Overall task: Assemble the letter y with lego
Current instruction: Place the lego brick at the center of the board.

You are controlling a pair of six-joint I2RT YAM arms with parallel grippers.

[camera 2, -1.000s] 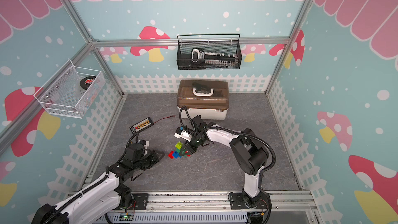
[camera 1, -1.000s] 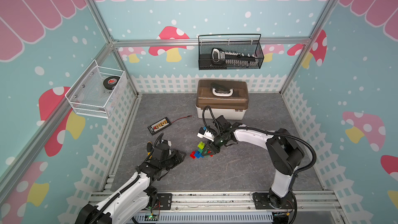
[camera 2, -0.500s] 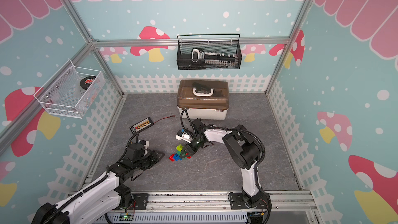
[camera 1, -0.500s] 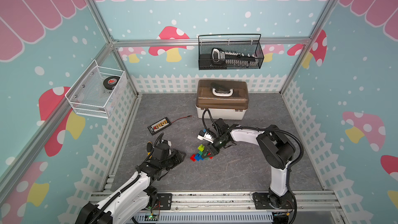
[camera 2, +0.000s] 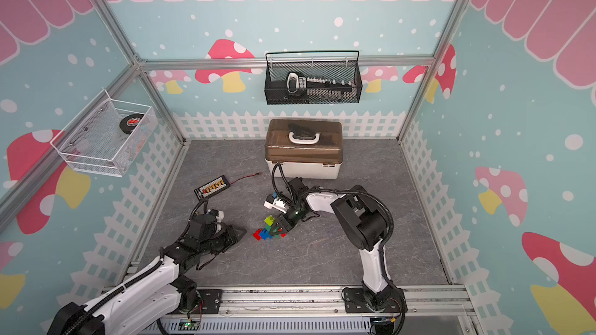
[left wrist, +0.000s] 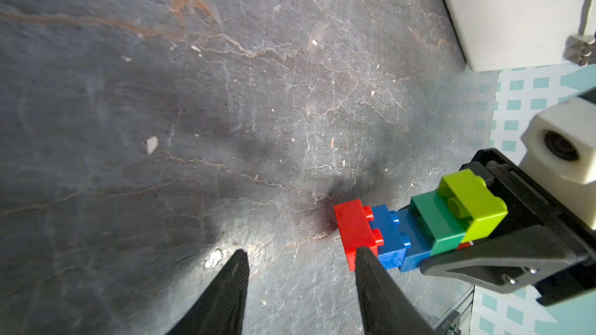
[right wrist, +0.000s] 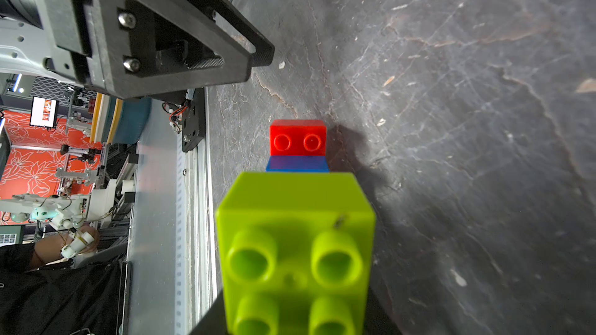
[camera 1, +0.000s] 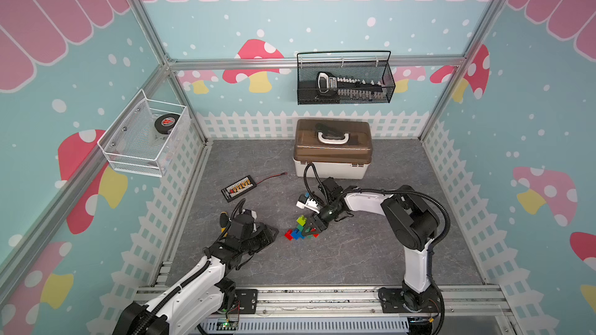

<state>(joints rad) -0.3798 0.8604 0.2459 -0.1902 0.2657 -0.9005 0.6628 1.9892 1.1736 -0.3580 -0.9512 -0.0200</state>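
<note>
Left wrist view alone shows left fingers (left wrist: pixel 233 291) parted, empty; right fingers (left wrist: pixel 483 261) at letter y (left wrist: pixel 392 236), grip unclear

Twin overhead views, close wrist views, all sharing lego (camera 1: pixel 298 234)

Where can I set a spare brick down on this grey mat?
Bare: the wide patch between the lego figure and the front rail, and between storage box and right wall. Crowded: between left claw, figure and right claw.

White links (camera 1: pixel 366 203), black joints (camera 1: pixel 411 222), ribbed black cables (camera 1: pixel 446 218), screwed black triangular right hand (camera 1: pixel 313 228)
</note>
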